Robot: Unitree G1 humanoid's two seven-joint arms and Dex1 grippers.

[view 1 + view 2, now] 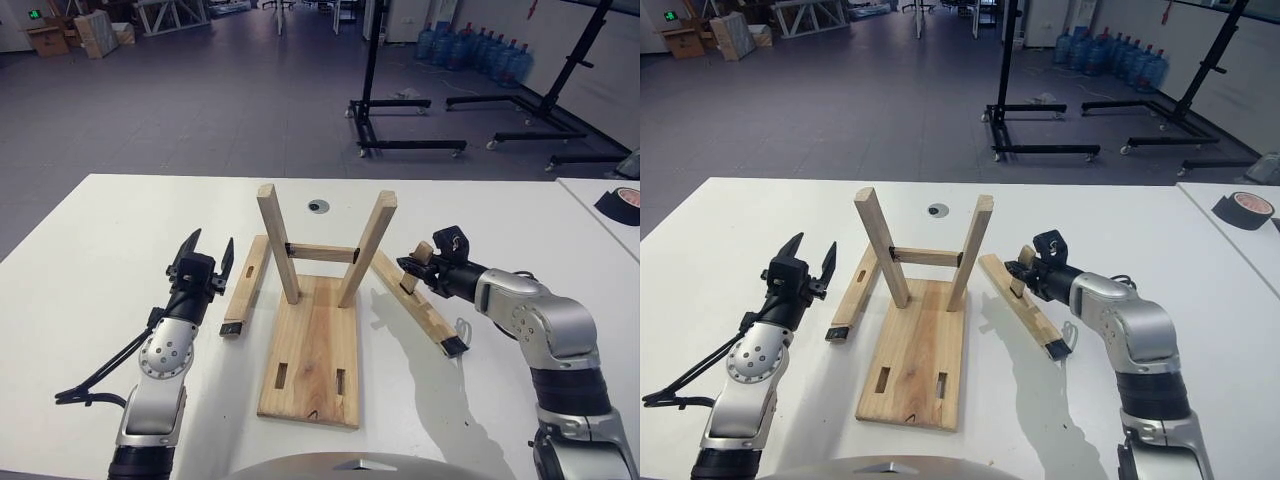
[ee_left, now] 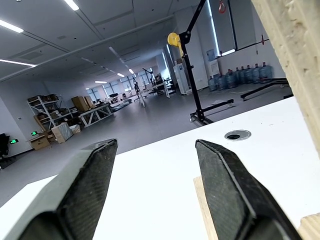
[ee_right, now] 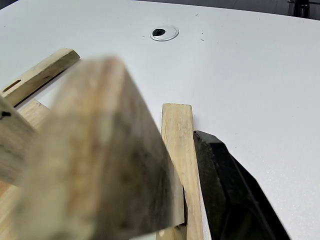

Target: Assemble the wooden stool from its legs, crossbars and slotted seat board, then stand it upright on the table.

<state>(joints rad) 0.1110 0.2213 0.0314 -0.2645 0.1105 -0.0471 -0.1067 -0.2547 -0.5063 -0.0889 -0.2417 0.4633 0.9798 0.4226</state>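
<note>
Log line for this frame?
seat board: two legs slotted | left claw: open beside left loose leg | right claw: opening around short crossbar at right loose leg

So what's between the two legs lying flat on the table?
The seat board, with two upright legs joined by a crossbar, in the left eye view.

Grey floor (image 1: 200,100), black wheeled stands (image 1: 410,130), water bottles (image 1: 475,50), cardboard boxes (image 1: 70,35)
</note>
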